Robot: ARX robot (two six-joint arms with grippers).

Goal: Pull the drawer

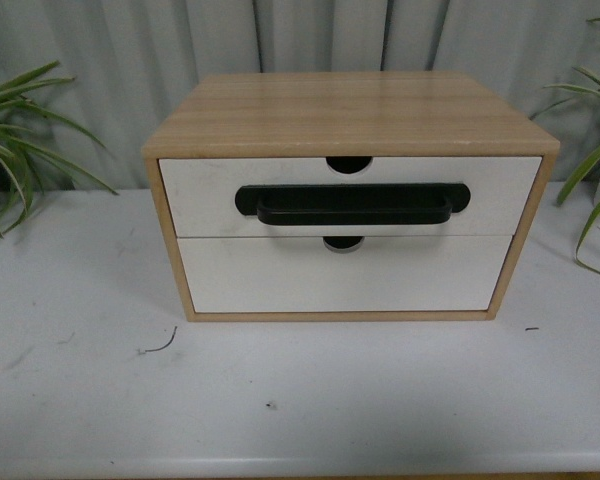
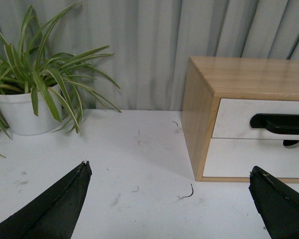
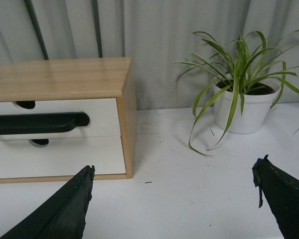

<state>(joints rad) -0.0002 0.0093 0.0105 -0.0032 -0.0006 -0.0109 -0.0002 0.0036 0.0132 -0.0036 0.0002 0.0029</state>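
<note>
A small wooden cabinet [image 1: 350, 110] stands on the white table [image 1: 300, 400]. Its upper drawer [image 1: 205, 190] has a white front, a long black bar handle [image 1: 352, 207] on an oval black plate and a semicircular notch [image 1: 350, 163]; it sits shut, flush with the frame. No arm shows in the front view. My left gripper [image 2: 169, 172] is open over bare table, to the left of the cabinet [image 2: 239, 79], where the drawer [image 2: 234, 119] and handle [image 2: 281, 123] show. My right gripper [image 3: 172, 172] is open to the right of the cabinet [image 3: 60, 77], with the handle [image 3: 37, 123] in view.
Below the handled drawer is a plain white drawer front [image 1: 340, 275] with only a notch. Potted plants stand at both sides: one [image 2: 25, 107] left, one [image 3: 244, 107] right. A grey curtain [image 1: 300, 40] hangs behind. A small dark thread [image 1: 160, 347] lies on the table.
</note>
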